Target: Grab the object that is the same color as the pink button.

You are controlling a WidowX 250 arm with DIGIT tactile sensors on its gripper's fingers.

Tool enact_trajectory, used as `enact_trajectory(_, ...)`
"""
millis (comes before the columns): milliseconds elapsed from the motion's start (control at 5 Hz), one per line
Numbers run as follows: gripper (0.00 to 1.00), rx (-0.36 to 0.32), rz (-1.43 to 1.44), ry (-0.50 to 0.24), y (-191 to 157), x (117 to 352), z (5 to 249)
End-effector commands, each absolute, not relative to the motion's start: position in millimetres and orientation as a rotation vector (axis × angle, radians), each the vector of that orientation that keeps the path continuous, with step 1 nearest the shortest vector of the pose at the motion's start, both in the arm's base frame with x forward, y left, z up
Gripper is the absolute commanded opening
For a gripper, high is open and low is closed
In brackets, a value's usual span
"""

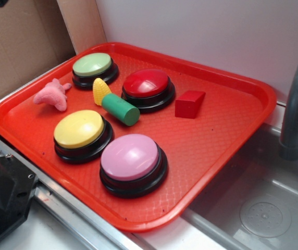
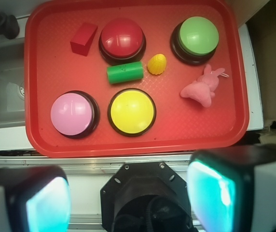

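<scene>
The small soft pink lumpy toy (image 2: 203, 88) lay diagonally on the red plastic tray (image 2: 41, 101), ears pointing toward the green dome button (image 2: 198, 36); the gripper (image 2: 128, 198) hovered with jaws spread.

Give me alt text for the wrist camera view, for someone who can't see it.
An orange-red tray seen from above holds a pink plush toy at right, four dome buttons, pink, yellow, red and green, plus a green cylinder, toy corn and red block. The open end effector hangs below the tray, touching nothing.
</scene>
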State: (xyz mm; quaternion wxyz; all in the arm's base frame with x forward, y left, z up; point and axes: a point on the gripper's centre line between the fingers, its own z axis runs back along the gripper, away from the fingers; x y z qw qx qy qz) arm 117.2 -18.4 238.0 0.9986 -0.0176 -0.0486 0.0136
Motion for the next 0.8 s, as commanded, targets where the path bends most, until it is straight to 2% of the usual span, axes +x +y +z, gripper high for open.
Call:
enact_trajectory(0, 1.00, -0.035, 0.027, -0.097, -18.4, 117.2, 238.0)
enact_trajectory(200, 1.00, -0.109, 0.191, -0.146, 3.7, 124.8, 225.7)
enact_trajectory(400, 1.00, -0.046, 0.422, -0.159, 36.1, 142.6, 199.9)
enact_trajectory(600, 1.00, -0.014, 0.558, -0.197, 60.9, 159.7, 179.3)
